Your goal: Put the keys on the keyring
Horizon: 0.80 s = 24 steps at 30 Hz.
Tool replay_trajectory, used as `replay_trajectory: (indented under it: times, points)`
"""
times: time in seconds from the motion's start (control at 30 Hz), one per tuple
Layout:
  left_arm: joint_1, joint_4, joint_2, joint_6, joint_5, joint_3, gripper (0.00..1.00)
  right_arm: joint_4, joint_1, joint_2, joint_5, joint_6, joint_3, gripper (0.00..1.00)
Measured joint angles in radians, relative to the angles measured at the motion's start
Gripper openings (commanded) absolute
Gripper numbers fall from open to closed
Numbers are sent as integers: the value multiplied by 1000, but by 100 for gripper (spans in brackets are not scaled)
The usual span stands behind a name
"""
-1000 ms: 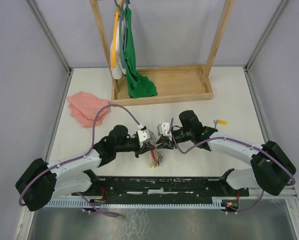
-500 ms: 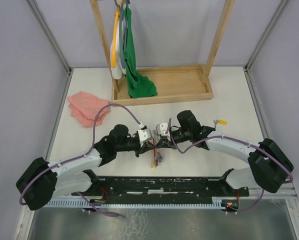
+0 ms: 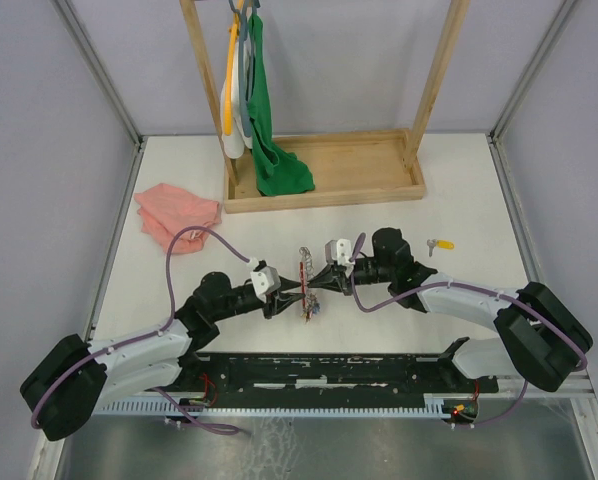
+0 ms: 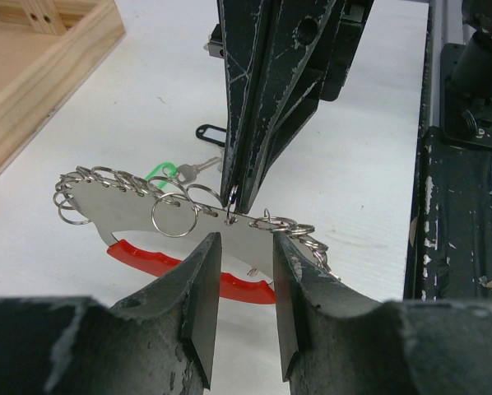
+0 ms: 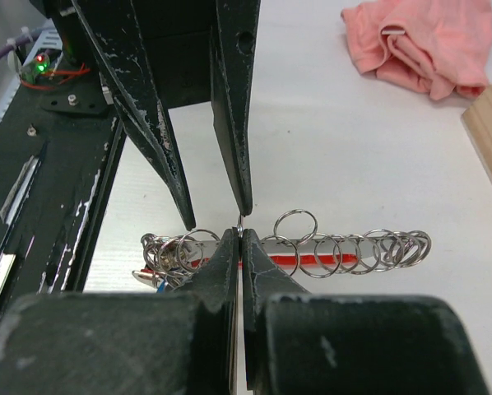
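Since the earlier frame the left arm has drawn back to the left, and the left gripper (image 4: 244,247) has gone from clamped to partly open. The right gripper (image 5: 239,235) has closed.

**Grip.** The right fingers are pressed fully together on the upper edge of the keyring (image 4: 143,222), pinching it among its row of small split rings (image 5: 345,247). The left fingers stand apart to the left of the grey plate and hold nothing.

**Position.** The keyring hangs between the two grippers, near the middle of the table (image 3: 459,190). Its red lower edge hangs clear of the surface.

**Orientation.** In the top view its long axis runs near to far, across the line joining the grippers. The tagged keys (image 3: 310,313) are bunched at the near end, and the plate stands on edge.

**Step.** This appears to be a handover of the ring from left to right. One yellow-tagged key (image 3: 440,243) lies loose, well apart to the right. The next move probably calls for the freed left gripper to close on the ring again before the right lets go.
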<state>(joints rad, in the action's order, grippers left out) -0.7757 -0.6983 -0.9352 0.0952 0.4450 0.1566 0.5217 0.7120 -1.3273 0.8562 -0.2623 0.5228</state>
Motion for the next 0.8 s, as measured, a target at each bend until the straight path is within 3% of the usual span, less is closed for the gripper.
replay_trajectory:
  times: [0.43,0.8]
  points:
    - [43,-299,-8,-76,9,-68,35,296,-7,-1,6,150,-58,1]
    - [68,-363,-41,-90,56,-68,27,394,-7,-9,34,203,-64,1]
